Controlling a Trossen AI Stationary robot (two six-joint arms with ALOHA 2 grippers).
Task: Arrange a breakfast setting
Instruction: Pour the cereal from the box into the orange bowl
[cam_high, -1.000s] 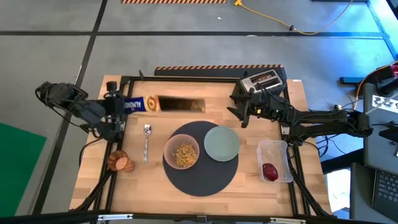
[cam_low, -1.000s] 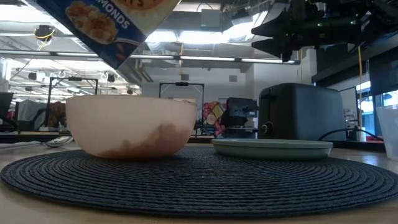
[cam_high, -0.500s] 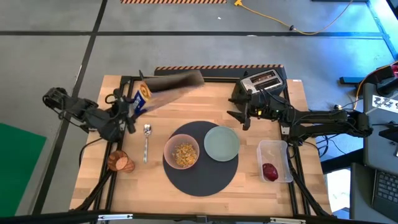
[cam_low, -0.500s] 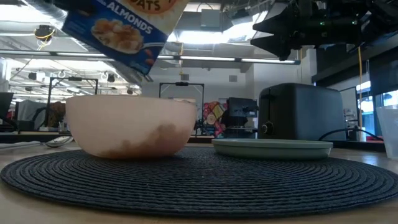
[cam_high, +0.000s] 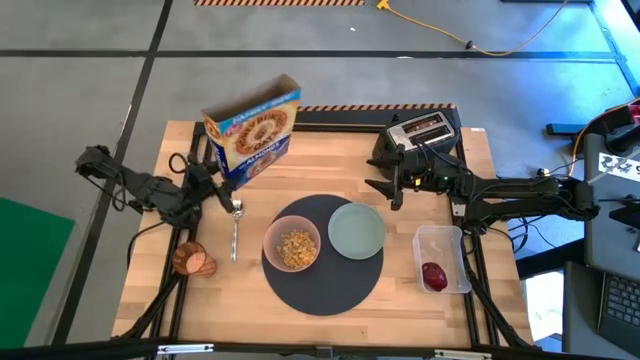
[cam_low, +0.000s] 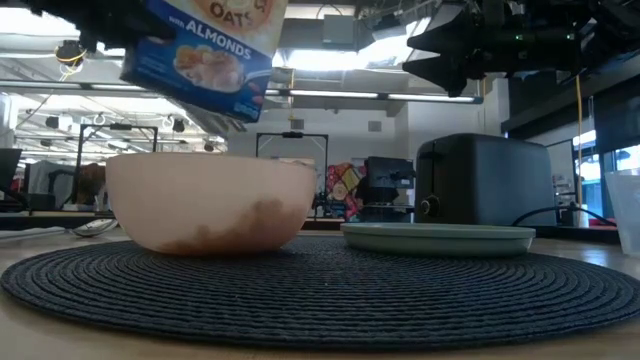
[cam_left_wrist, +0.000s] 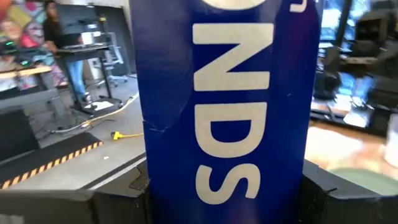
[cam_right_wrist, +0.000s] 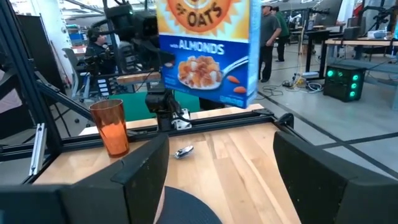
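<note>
High view: a blue-and-yellow cardboard cereal box (cam_high: 254, 137) is gripped upright by the left tool (cam_high: 212, 181) above the tabletop's (cam_high: 310, 165) rear; a slip could topple it onto the cereal-filled translucent pink bowl (cam_high: 292, 243) on the round dark grey mat (cam_high: 322, 282). Right tool (cam_high: 392, 183) is held open near the black toaster (cam_high: 424, 128).

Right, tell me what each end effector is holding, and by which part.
The left end effector holds the cereal box by its lower end, clear of the table. The right end effector holds nothing, open beside the toaster.
</note>
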